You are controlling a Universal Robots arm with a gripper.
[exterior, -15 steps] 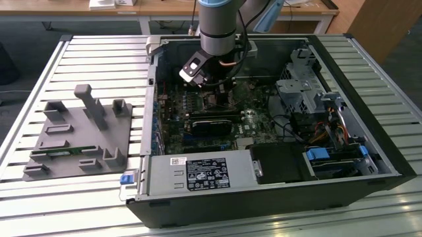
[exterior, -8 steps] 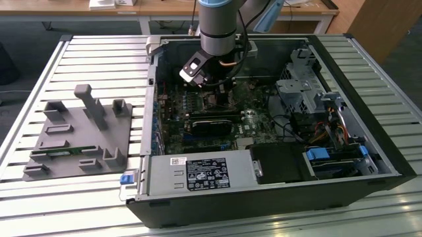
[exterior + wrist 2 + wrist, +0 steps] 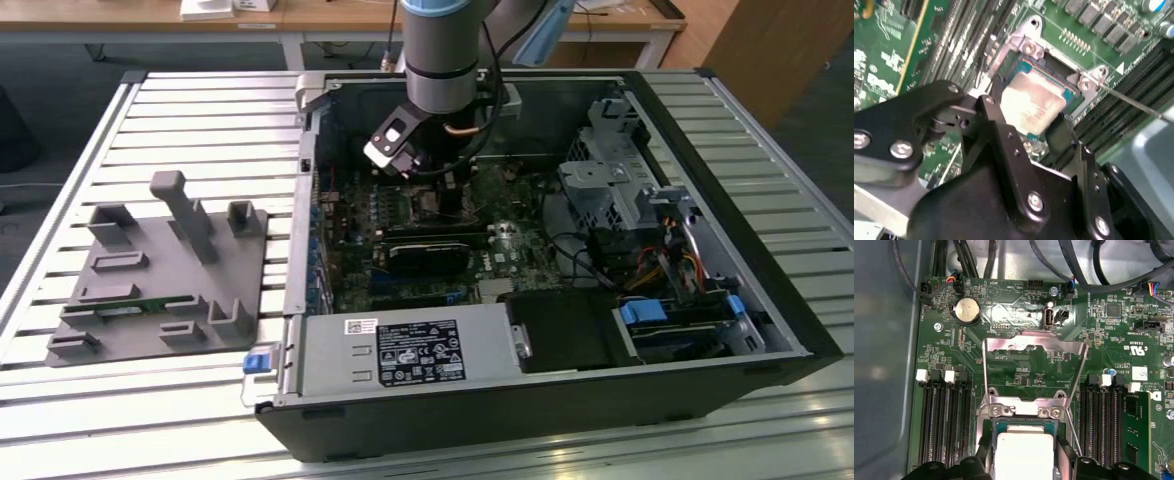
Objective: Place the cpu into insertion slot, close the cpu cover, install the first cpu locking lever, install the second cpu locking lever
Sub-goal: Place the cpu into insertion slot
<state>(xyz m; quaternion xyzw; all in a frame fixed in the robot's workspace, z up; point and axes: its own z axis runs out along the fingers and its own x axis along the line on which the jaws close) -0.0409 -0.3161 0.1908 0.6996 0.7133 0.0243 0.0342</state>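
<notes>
— What's the exterior view giving you?
— The arm reaches down into the open computer case (image 3: 534, 425). The gripper (image 3: 424, 165) hangs just above the insertion slot (image 3: 434, 207) on the green board (image 3: 350, 285).
— And the second wrist view?
— The black fingers (image 3: 996, 125) stand open at two opposite sides of the cpu (image 3: 1031, 102), not pinching it. The chip sits right at the socket, inside the silver rim. I can't tell whether it's fully seated. A thin locking lever (image 3: 1134, 102) sticks out beside it, unlatched.
— First wrist view?
— It shows the same open fingers around the chip. The cpu cover (image 3: 1036, 340) stands swung open just beyond it, with the board showing through its window.
— So how far along?
— I'd say the first step is nearly done: the chip is at its slot and isn't being held. The cover isn't closed yet, and I'd judge neither lever is locked.
</notes>
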